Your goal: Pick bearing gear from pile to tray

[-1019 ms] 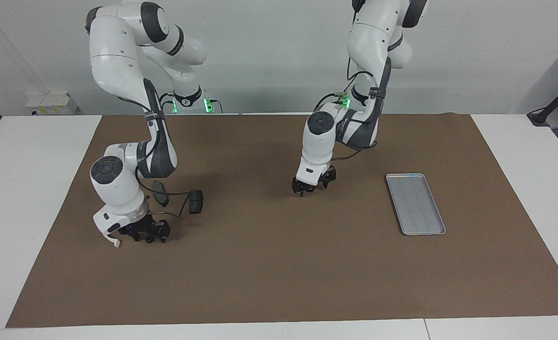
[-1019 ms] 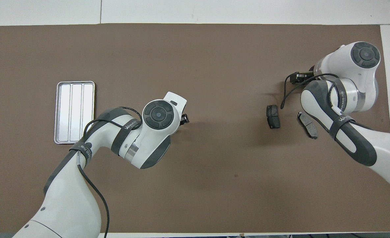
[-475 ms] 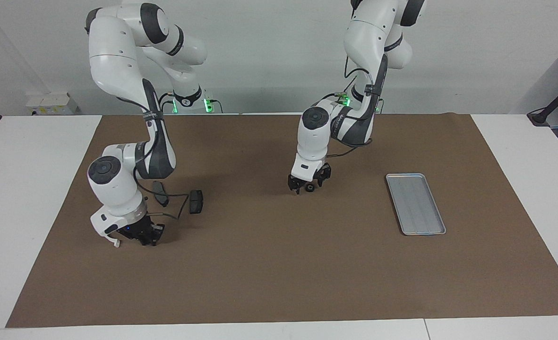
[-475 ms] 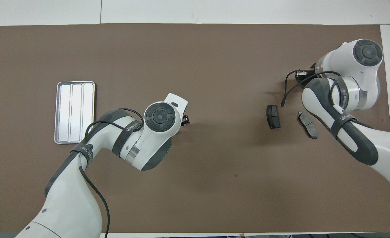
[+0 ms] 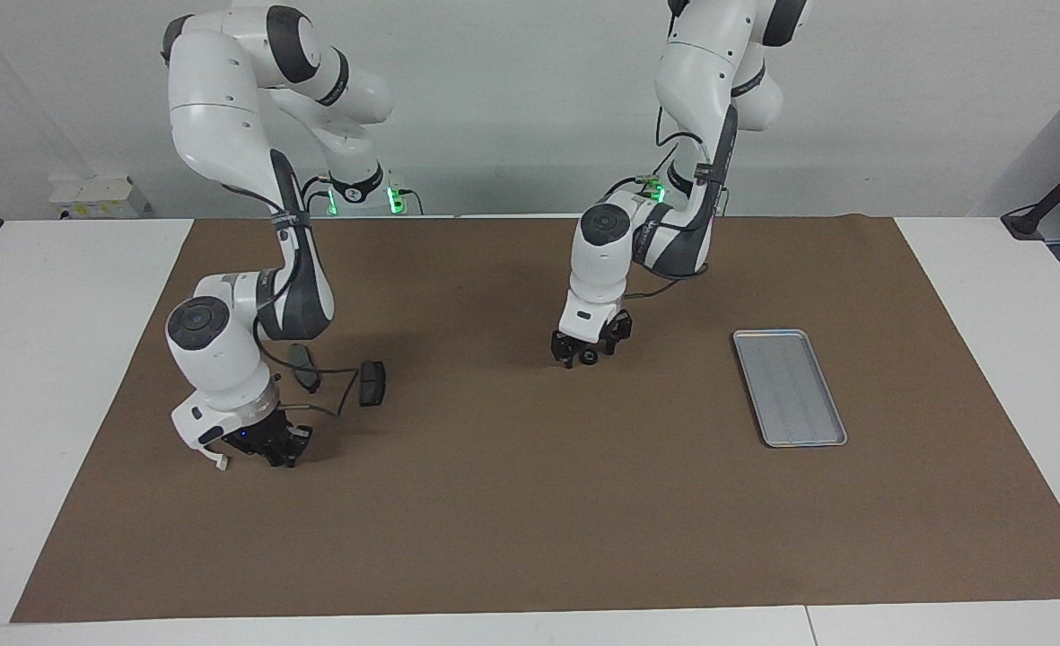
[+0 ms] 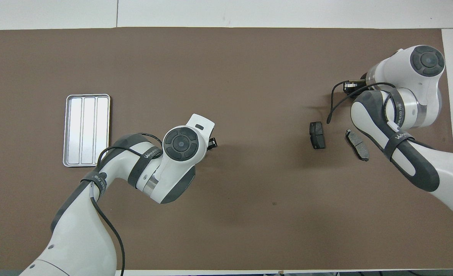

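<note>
A white table (image 5: pixel 63 377) is covered by a large brown mat (image 5: pixel 530 520), with two white robot arms reaching down onto it. The right gripper (image 5: pixel 280 449) is low over the mat near the corner at the right arm's end, toward the edge farthest from the robots; its jaws are closed to a small gap, and whether a small part is pinched between them cannot be told. Just nearer to the robots than that gripper lie two dark grey brake pads, one brake pad (image 5: pixel 371 383) (image 6: pixel 317 135) beside the other brake pad (image 5: pixel 304 367) (image 6: pixel 357 144), apart from each other and flat on the mat. The left gripper (image 5: pixel 586 353) hangs low over the middle of the mat, and its jaws stand apart, though whether they actually grip a piece cannot be told. A shallow silver-grey metal tray (image 5: pixel 790 388) (image 6: pixel 87 130) with a raised rim and ribbed floor rests flat on the mat toward the left arm's end, well apart from both grippers.
</note>
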Controlling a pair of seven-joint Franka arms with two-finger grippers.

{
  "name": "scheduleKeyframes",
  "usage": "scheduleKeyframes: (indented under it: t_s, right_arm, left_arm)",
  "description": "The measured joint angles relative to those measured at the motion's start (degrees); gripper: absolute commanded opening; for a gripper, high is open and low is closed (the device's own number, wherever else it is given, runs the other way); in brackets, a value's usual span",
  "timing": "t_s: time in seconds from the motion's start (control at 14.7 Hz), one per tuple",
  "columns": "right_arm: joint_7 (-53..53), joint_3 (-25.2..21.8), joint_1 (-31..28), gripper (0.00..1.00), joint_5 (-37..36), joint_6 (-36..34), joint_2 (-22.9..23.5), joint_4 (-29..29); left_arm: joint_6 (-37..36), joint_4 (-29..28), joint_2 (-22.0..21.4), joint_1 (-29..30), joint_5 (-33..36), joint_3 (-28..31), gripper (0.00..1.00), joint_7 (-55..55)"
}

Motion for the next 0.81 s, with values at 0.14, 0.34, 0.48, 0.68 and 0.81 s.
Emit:
scheduleKeyframes:
  t_s: [0.14, 0.34, 0.48, 0.68, 0.81]
  right_arm:
    - [0.0, 0.0, 0.0, 0.00, -1.4, -5.4, 0.0, 2.0]
    - [-1.2, 0.5, 0.7, 0.00, -2.3, -18.6, -1.2, 8.9]
    - [-3.0, 0.8, 1.9, 0.00, -2.3, -26.8, -3.7, 12.9]
    - [-5.6, 2.6, 2.6, 0.00, -2.3, -36.5, -8.4, 16.4]
    - [-5.8, 4.6, 2.7, 0.00, -2.3, -41.7, -11.1, 17.8]
  left_arm:
    - [0.1, -0.2, -0.6, 0.0, 0.0, 0.0, 0.01, -0.1]
    - [0.2, -0.3, -1.0, 0.0, 0.0, 0.0, 0.00, -0.2]
    - [0.2, -0.3, -1.1, 0.6, 0.0, 0.2, 0.00, 0.1]
    - [-2.7, 2.7, -2.6, 4.0, 0.1, 0.6, 0.00, 6.8]
    - [-12.7, 10.0, -4.7, 8.5, 0.1, 0.8, 0.00, 14.8]
